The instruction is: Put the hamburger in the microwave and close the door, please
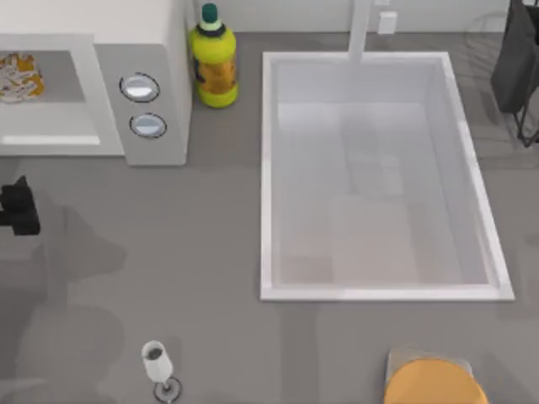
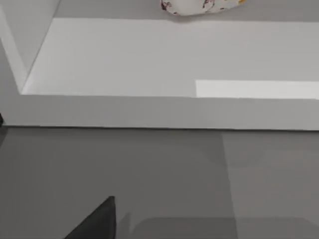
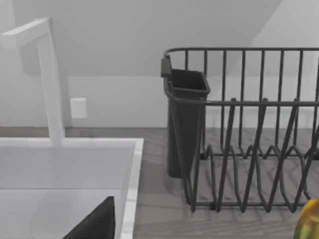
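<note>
Grey counter: hamburger (image 1: 17, 76) inside microwave (image 1: 126, 50); no writing legible.

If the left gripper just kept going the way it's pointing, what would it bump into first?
Probably the microwave: its front lip lies straight ahead, with the hamburger deeper inside the cavity. Depth is uncertain.

Grey counter (image 1: 210, 252); white sink (image 1: 268, 185) at right, white tap (image 3: 47, 74) behind it; pale wall (image 3: 124, 50) with small white socket (image 3: 78, 107); dark dish rack (image 3: 249, 134) far right.
</note>
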Available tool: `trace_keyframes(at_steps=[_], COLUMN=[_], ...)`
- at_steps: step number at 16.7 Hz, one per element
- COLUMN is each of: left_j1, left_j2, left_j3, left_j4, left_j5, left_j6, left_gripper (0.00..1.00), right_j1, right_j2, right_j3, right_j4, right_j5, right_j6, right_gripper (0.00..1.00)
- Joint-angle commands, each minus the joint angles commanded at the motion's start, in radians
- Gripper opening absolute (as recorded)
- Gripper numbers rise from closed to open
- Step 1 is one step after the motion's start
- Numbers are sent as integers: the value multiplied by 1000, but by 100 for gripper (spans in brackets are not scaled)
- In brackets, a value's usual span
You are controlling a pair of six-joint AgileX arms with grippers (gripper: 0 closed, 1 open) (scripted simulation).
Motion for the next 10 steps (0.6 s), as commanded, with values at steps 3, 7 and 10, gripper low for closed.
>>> trace_keyframes(at_steps=[3,7,10], left_j1=[8,2,-1], left_j2=[-17,-14,-82], left_j3=[-25,-20,12], left_j4=[16,12,-47], left_j5=[0,-1,-1], left_j6=[5,5,10], left_gripper=[100,100,100], right_j1=[0,0,0], right_j2=[0,0,0], right_j3=[0,0,0], right_j4=[0,0,0], right_j5=[0,0,0], right_j6=[0,0,0], right_gripper=[100,100,100])
